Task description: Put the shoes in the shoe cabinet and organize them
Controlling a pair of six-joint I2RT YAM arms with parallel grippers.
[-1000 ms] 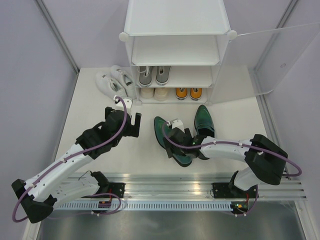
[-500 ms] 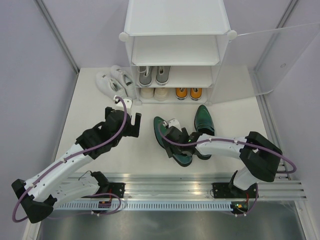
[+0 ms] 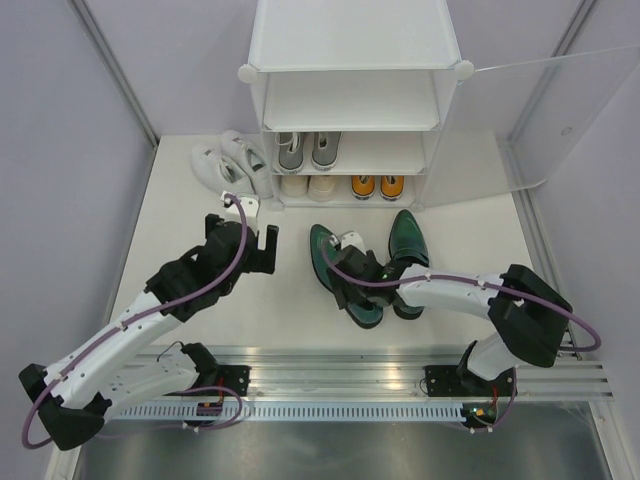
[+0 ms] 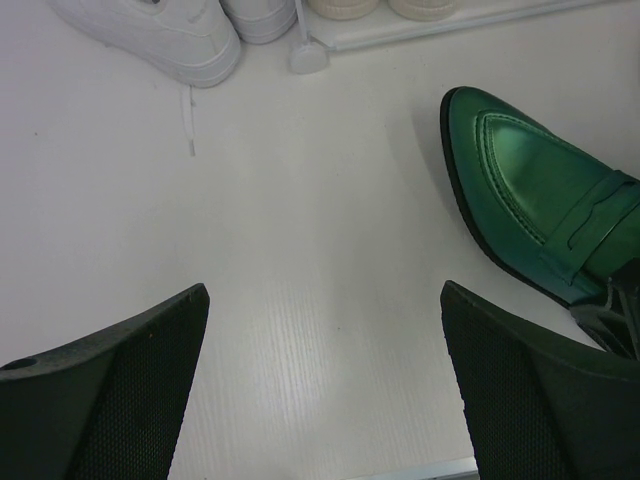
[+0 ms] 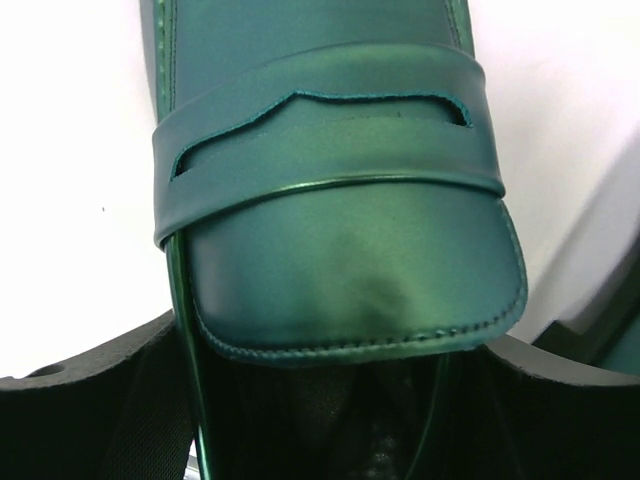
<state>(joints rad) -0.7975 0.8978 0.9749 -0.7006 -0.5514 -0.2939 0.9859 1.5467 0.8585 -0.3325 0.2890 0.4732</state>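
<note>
Right gripper [image 5: 335,340] of mine sits low in its wrist view, fingers closed against both sides of one glossy dark green pointed shoe [image 5: 330,150], behind the strap. Left gripper [image 4: 322,290] hangs wide apart and empty over the white table [image 4: 300,200]. Centre of the top view, the other green shoe [image 3: 407,240] lies just right. Beyond, white sneakers [image 3: 230,160] sit left of the tall white plastic-panel shoe cabinet [image 3: 350,40], which holds grey lace-ups [image 3: 308,150], a cream pair [image 3: 308,186] and orange lace-ups [image 3: 378,186].
</note>
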